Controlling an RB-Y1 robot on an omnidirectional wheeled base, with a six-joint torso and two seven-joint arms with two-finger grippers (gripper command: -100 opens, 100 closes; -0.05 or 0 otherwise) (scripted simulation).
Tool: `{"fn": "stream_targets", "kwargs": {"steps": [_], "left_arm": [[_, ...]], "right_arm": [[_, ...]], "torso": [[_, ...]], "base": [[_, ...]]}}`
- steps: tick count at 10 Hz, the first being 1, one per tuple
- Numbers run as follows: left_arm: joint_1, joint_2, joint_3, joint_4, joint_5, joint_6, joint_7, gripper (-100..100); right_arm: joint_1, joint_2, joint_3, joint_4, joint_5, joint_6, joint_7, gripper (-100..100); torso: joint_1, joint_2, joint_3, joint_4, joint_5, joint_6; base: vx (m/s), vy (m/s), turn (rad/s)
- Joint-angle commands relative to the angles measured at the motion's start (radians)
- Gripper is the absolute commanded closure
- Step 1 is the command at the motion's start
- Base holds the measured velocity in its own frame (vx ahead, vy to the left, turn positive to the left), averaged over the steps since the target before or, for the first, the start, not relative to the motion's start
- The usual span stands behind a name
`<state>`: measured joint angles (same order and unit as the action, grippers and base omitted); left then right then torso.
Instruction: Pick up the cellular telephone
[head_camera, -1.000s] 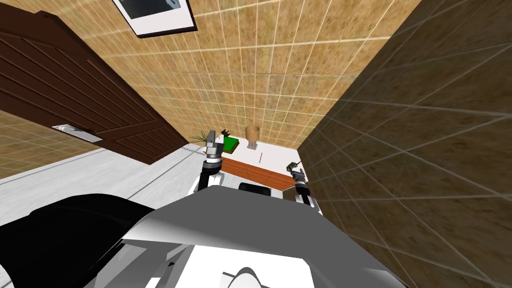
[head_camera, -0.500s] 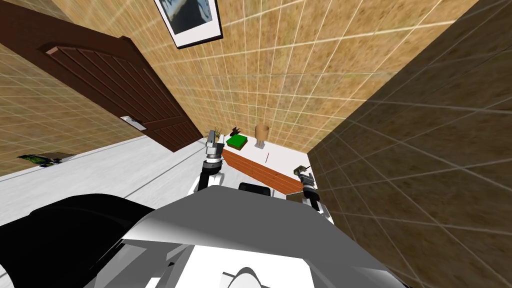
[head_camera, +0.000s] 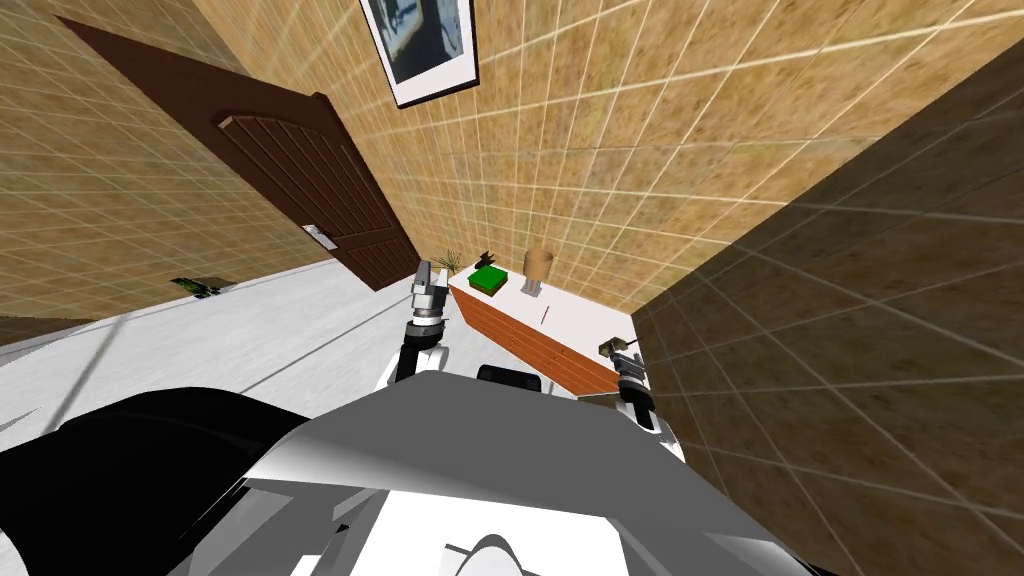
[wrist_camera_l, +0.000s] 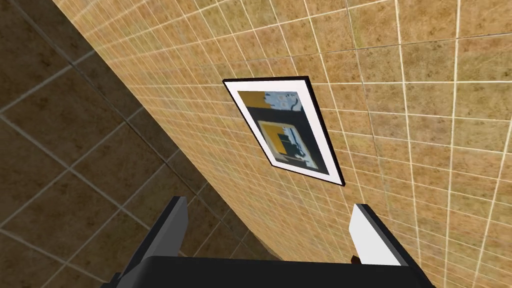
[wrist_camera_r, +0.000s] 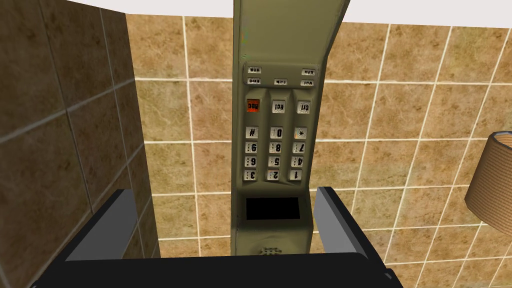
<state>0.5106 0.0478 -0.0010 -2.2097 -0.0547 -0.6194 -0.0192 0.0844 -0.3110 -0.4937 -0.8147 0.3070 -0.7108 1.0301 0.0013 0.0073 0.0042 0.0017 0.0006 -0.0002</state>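
The cellular telephone (wrist_camera_r: 272, 125) is an olive, brick-shaped handset with a grey keypad. It stands out from my right gripper (wrist_camera_r: 226, 192), which is shut on its lower end; one finger presses its side and the other shows a gap. In the head view the telephone (head_camera: 611, 347) sits small on top of the right gripper (head_camera: 620, 358), by the right end of the white-topped table (head_camera: 585, 322), close to the dark tiled wall. My left gripper (head_camera: 424, 276) is raised beside the table's left end, and its fingers (wrist_camera_l: 176, 220) are open with nothing between them.
On the table stand a brown lamp (head_camera: 537, 266), a green book (head_camera: 489, 280), a small plant (head_camera: 449, 261) and a thin red pen (head_camera: 545, 314). The lamp's shade (wrist_camera_r: 492, 185) is also near the telephone. A dark brown door (head_camera: 320, 190) is at the left; tiled walls close in behind and to the right.
My head view has swung left: door, picture and table slid rightward. The right gripper, still holding the telephone, moved slightly right and down. The left arm held its place.
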Motion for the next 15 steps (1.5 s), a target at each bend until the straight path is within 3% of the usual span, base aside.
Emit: {"fn": "stream_targets", "kwargs": {"steps": [1, 2, 3, 4, 5, 6, 7, 9, 10, 11, 13, 14, 15], "left_arm": [[0.0, 0.0, 0.0, 0.0, 0.0, 0.0, 0.0, 0], [0.0, 0.0, 0.0, 0.0, 0.0, 0.0, 0.0, 0], [0.0, 0.0, 0.0, 0.0, 0.0, 0.0, 0.0, 0], [0.0, 0.0, 0.0, 0.0, 0.0, 0.0, 0.0, 0], [0.0, 0.0, 0.0, 0.0, 0.0, 0.0, 0.0, 0], [0.0, 0.0, 0.0, 0.0, 0.0, 0.0, 0.0, 0], [0.0, 0.0, 0.0, 0.0, 0.0, 0.0, 0.0, 0], [0.0, 0.0, 0.0, 0.0, 0.0, 0.0, 0.0, 0], [0.001, 0.0, 0.0, 0.0, 0.0, 0.0, 0.0, 0], [0.0, 0.0, 0.0, 0.0, 0.0, 0.0, 0.0, 0], [0.001, 0.0, 0.0, 0.0, 0.0, 0.0, 0.0, 0], [0.001, 0.0, 0.0, 0.0, 0.0, 0.0, 0.0, 0], [0.001, 0.0, 0.0, 0.0, 0.0, 0.0, 0.0, 0]], "right_arm": [[0.0, -0.02, -0.026, 0.05, -0.027, -0.013, 0.008, -100], [-0.014, -0.055, -0.071, 0.09, -0.068, -0.03, 0.025, -100], [-0.014, -0.06, -0.073, 0.126, -0.075, -0.03, 0.025, -100], [-0.027, -0.099, -0.118, 0.177, -0.117, -0.047, 0.042, -100], [-0.027, -0.099, -0.119, 0.197, -0.123, -0.047, 0.042, -100], [-0.041, -0.139, -0.162, 0.233, -0.164, -0.064, 0.059, -100], [-0.041, -0.139, -0.166, 0.268, -0.171, -0.064, 0.059, -100], [-0.041, -0.139, -0.166, 0.268, -0.171, -0.064, 0.059, -100], [-0.055, -0.178, -0.213, 0.312, -0.219, -0.082, 0.076, -100], [-0.055, -0.178, -0.213, 0.295, -0.219, -0.082, 0.076, -100], [-0.055, -0.178, -0.213, 0.339, -0.219, -0.082, 0.076, -100], [-0.058, -0.181, -0.212, 0.33, -0.219, -0.083, 0.075, -100], [-0.057, -0.182, -0.212, 0.333, -0.219, -0.084, 0.074, 100]], "torso": [[0.0, 0.0, 0.0, 0.0, 0.0, 0.0], [0.0, -0.001, 0.0, 0.0, 0.0, 0.0], [-0.001, 0.0, 0.0, 0.0, 0.0, 0.0], [-0.001, -0.001, 0.0, 0.0, 0.0, 0.001], [-0.001, -0.001, 0.0, 0.0, 0.0, 0.0], [-0.001, -0.002, -0.001, 0.0, 0.0, 0.0], [-0.001, -0.001, -0.001, 0.0, 0.0, 0.0], [-0.003, -0.003, -0.002, -0.001, 0.0, 0.001], [-0.005, -0.005, -0.003, -0.001, -0.001, 0.002], [-0.002, -0.004, -0.002, -0.001, 0.0, 0.0], [-0.003, -0.004, -0.002, -0.001, -0.001, 0.002], [-0.005, -0.005, -0.003, -0.001, -0.001, 0.002], [-0.006, -0.006, -0.003, -0.001, -0.001, 0.002]], "base": [[-0.095, 0.049, 0.382], [-0.107, 0.053, 0.417], [-0.093, 0.043, 0.322], [-0.089, 0.06, 0.379], [-0.073, 0.058, 0.332], [-0.093, 0.061, 0.4], [-0.072, 0.056, 0.338], [-0.015, 0.015, 0.061], [-0.054, 0.056, 0.36], [-0.063, 0.065, 0.369], [-0.016, 0.011, 0.005], [-0.001, -0.001, -0.012], [0.0, 0.0, 0.0]]}}
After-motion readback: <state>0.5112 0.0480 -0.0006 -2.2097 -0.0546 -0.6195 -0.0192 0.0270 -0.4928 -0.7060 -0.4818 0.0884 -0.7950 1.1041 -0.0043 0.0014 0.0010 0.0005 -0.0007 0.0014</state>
